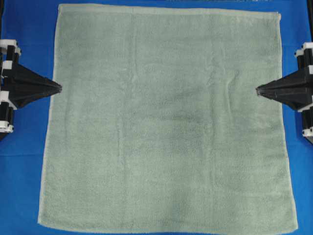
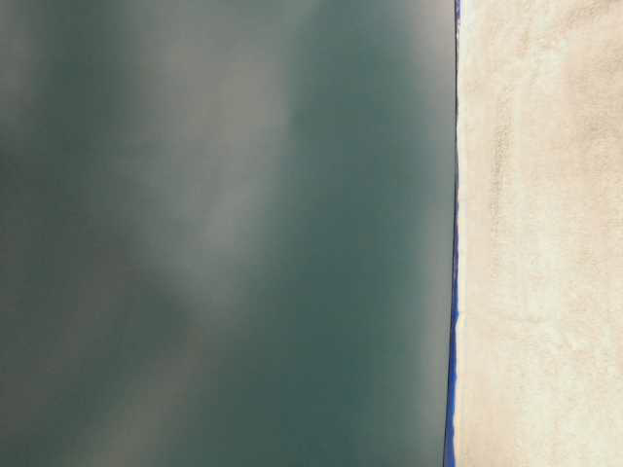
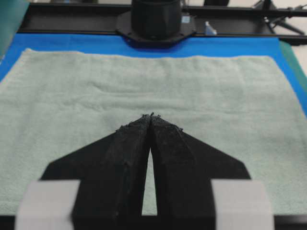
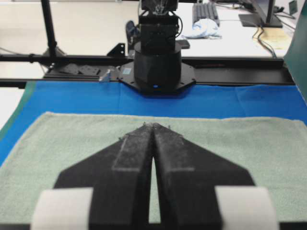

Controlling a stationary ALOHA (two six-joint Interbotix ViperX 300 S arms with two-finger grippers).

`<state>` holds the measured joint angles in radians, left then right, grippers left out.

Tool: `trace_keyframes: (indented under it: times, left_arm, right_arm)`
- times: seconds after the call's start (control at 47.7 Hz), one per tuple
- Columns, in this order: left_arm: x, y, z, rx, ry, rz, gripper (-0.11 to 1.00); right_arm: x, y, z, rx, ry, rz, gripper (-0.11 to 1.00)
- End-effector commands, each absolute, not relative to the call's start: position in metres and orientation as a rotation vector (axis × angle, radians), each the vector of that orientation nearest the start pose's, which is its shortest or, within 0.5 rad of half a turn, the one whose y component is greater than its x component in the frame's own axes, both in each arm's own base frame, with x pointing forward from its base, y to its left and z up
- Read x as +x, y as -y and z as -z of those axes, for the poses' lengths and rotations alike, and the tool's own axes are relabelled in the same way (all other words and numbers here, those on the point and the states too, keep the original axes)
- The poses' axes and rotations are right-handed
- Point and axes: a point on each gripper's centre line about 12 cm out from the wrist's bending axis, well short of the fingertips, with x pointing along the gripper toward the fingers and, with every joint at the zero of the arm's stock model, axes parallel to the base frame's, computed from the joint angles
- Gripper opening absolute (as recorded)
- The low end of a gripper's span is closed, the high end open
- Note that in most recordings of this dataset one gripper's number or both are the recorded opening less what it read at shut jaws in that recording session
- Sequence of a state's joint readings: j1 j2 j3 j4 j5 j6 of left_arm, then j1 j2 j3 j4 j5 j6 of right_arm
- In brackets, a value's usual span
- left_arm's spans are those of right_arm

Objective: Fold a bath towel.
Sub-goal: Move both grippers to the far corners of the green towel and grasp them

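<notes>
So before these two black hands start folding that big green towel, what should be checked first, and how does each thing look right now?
1. Pale sage-green terry bath towel spread flat, unfolded: ok.
2. Towel lying on the bright blue cloth surface: ok on all four sides.
3. Left hand shut and empty, at the towel's left edge: ok.
4. Right hand shut and empty, over the towel's right edge: ok.
5. Hands opened ready to grasp: not ok.
6. Table-level view useful: not ok, it is blurred.
</notes>
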<state>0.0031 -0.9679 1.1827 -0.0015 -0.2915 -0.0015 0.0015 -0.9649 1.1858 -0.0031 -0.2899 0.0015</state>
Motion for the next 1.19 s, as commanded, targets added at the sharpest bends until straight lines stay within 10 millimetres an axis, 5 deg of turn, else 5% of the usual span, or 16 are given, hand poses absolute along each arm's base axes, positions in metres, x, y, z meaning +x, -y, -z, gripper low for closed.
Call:
trace_keyframes:
  times: [0.0,0.252,0.566,0.692,0.901,1.174]
  left_arm:
    - [0.200,-0.005,-0.304,0.004,0.107,-0.025,0.00]
    - [0.203,-0.041,-0.312,0.011,-0.024,-0.197,0.00]
    - [0.217,-0.101,-0.316,0.121,-0.322,-0.404,0.02]
    - [0.229,-0.131,-0.304,0.135,-0.428,-0.467,0.30]
    - [0.250,-0.178,-0.270,0.181,-0.644,-0.494,0.84]
    - [0.259,-0.238,-0.198,0.153,-0.824,-0.538,0.88]
  right_arm:
    - [0.201,0.005,-0.305,-0.010,0.106,0.023,0.00]
    - [0.204,0.050,-0.322,0.005,-0.182,0.237,0.00]
    - [0.191,0.133,-0.306,-0.016,-0.555,0.580,0.00]
    - [0.191,0.168,-0.286,-0.043,-0.699,0.667,0.04]
    - [0.191,0.218,-0.246,-0.054,-0.941,0.719,0.63]
    - [0.197,0.252,-0.174,0.018,-1.181,0.655,0.65]
